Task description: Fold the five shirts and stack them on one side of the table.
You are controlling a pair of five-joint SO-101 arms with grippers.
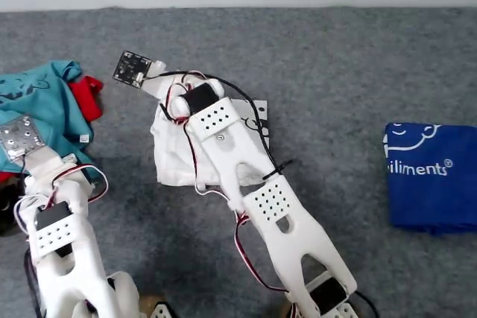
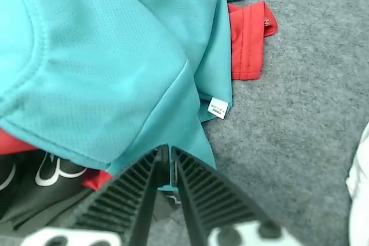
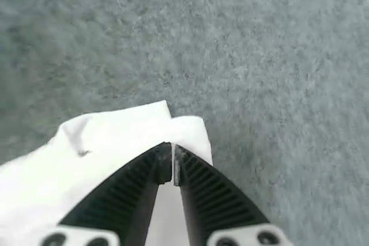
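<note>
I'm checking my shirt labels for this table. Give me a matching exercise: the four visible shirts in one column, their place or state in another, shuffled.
1 teal mesh shirt
2 plain white shirt
3 blue printed shirt
4 red fabric shirt

A folded, far right
B crumpled, on top at the left
C poking out from under the teal one
D bunched in the middle

Pairs: 1-B, 2-D, 3-A, 4-C

White lettering, with a small circled sign at its end and a white line drawing above it, runs across the folded blue shirt. The teal shirt carries a dark printed figure and a small white tag whose print is too fine to read. White curved marks show on the black cloth.
</note>
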